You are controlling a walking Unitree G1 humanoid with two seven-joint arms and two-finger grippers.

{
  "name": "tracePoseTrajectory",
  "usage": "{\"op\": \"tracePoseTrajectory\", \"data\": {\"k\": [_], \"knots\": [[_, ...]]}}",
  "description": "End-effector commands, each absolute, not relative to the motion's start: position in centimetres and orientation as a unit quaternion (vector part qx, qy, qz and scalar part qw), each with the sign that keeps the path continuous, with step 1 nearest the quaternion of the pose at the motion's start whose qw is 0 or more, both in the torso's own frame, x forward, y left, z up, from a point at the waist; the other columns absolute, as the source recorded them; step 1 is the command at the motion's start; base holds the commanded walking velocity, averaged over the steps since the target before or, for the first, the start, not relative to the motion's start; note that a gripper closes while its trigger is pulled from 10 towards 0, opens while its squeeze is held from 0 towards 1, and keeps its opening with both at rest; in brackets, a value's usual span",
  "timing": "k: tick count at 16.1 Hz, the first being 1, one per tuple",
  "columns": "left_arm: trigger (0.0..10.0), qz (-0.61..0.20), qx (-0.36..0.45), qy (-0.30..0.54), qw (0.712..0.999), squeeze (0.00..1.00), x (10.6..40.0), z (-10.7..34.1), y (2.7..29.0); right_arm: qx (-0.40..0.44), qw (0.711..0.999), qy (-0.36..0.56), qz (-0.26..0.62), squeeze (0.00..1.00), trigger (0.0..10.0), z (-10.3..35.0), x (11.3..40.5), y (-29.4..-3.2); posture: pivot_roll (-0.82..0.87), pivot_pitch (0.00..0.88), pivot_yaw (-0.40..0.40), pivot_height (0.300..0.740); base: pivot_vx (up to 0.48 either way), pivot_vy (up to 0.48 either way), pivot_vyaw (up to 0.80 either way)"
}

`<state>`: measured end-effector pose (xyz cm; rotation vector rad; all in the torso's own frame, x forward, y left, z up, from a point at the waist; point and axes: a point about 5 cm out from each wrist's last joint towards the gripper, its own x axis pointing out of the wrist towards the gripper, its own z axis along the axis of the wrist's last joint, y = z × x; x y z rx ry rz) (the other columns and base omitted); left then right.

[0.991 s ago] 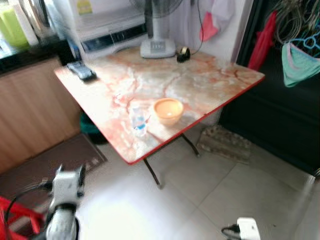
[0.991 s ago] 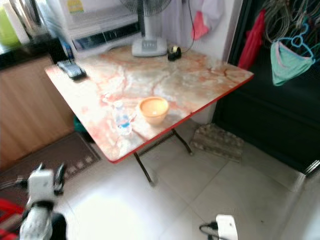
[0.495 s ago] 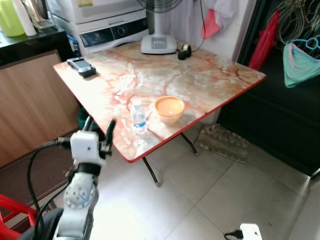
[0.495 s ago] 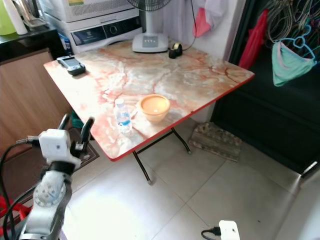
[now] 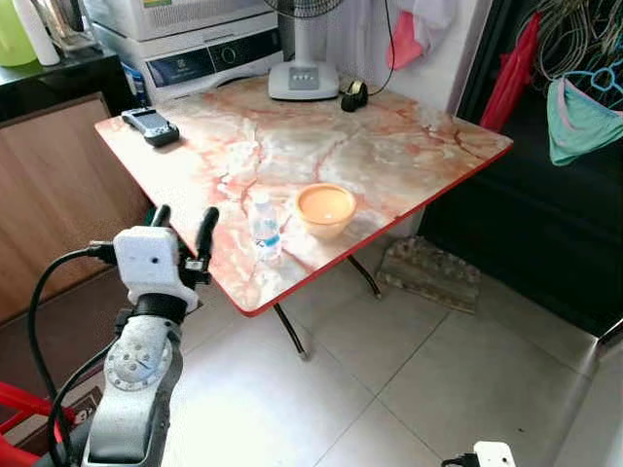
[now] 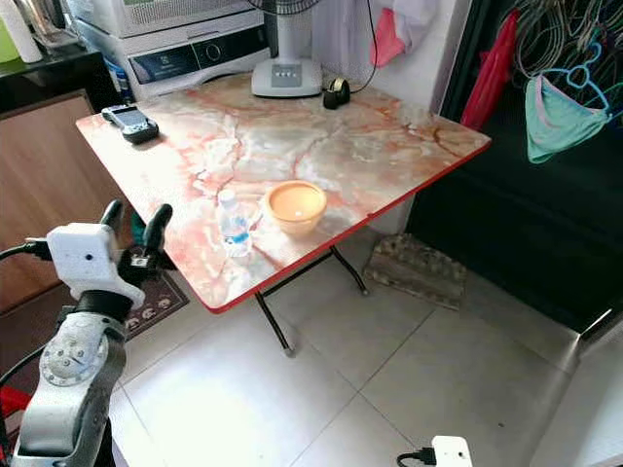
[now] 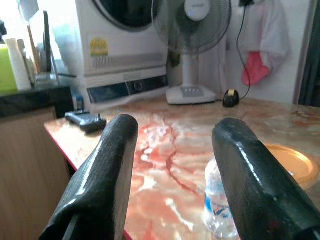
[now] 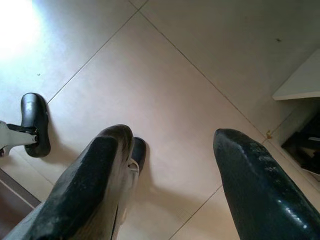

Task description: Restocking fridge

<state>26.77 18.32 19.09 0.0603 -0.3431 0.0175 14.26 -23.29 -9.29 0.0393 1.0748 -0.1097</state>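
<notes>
**Materials and finishes around the table**

The table (image 5: 389,156) had a glossy marble-patterned top in pink and cream, edged in red, on thin dark metal legs. The water bottle (image 5: 265,227) was clear, shiny plastic with a blue label; at its 3 o'clock the orange bowl (image 5: 326,209) looked like smooth plastic. The left gripper (image 7: 175,165) had smooth, slightly glossy black fingers on a white plastic housing. The floor (image 5: 409,379) was pale, polished tile. The cabinet (image 5: 54,195) showed matt wood grain.
</notes>
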Motion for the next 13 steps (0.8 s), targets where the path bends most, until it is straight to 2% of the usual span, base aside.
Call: {"op": "tracePoseTrajectory", "data": {"k": [1,7,13], "knots": [[10.0,0.010,0.016,-0.173,0.985,0.00,26.71,19.61,18.44,0.020,0.860,0.506,-0.068,0.00,10.0,-9.21,14.09,-23.78,0.11,0.044,-0.015,0.740,0.000,0.000,0.00],[10.0,0.002,0.026,-0.153,0.988,0.00,26.51,19.69,18.16,0.023,0.857,0.511,-0.060,0.00,10.0,-9.33,13.76,-23.74,0.11,0.035,-0.014,0.740,0.000,0.000,0.00],[10.0,0.002,0.042,-0.147,0.988,0.00,26.88,20.25,18.58,0.027,0.858,0.509,-0.059,0.00,10.0,-9.36,13.72,-23.63,0.10,0.055,-0.008,0.740,0.253,0.000,0.00]]}}
